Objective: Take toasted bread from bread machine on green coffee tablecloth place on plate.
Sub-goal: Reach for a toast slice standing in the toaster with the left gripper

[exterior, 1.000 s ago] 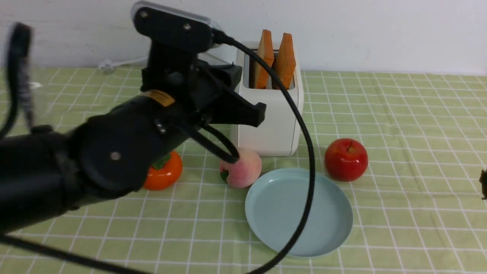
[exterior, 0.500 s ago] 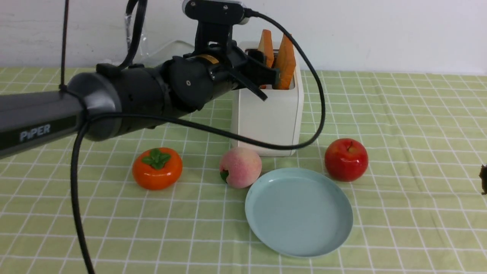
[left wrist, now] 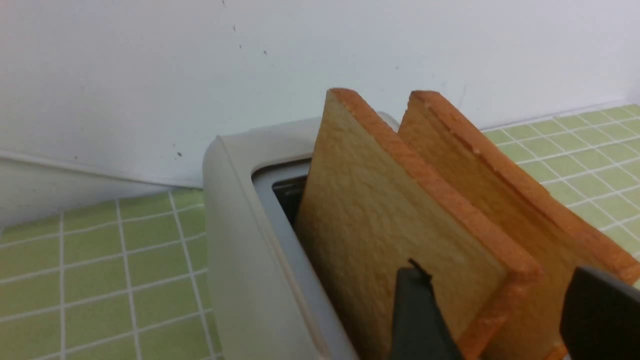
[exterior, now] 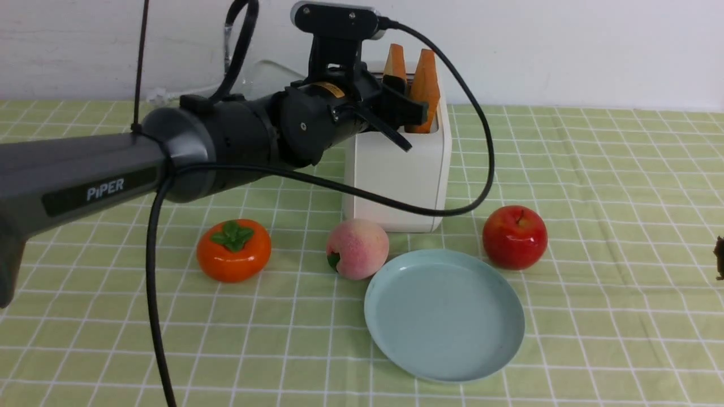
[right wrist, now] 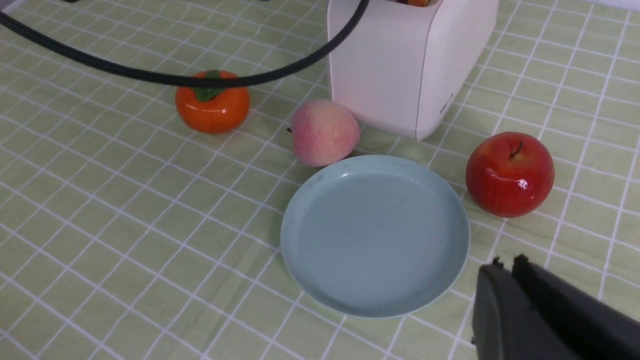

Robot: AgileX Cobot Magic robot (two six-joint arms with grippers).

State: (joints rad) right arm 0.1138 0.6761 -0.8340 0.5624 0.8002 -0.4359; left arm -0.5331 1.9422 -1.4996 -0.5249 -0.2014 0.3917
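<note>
Two slices of toasted bread stand upright in the white bread machine [exterior: 399,169] at the back of the green coffee tablecloth [exterior: 611,186]: the left slice [exterior: 394,63] and the right slice [exterior: 425,85]. My left gripper [exterior: 416,121] is open at the toaster's top. In the left wrist view its jaws [left wrist: 502,272] straddle the near slice [left wrist: 380,215]; one finger is in front of its face, the other by the second slice [left wrist: 505,200]. The light blue plate [exterior: 444,314] lies empty in front of the toaster. My right gripper [right wrist: 505,267] is shut and empty, high above the table to the right of the plate [right wrist: 375,235].
An orange persimmon [exterior: 233,249], a pink peach [exterior: 357,249] and a red apple [exterior: 515,236] lie around the plate's far side. The left arm's black cable [exterior: 481,169] loops in front of the toaster. A white wall stands close behind.
My left arm has swung down and forward from in front of the toaster to its top, and its open jaws now reach the near slice. The right arm has not moved.
</note>
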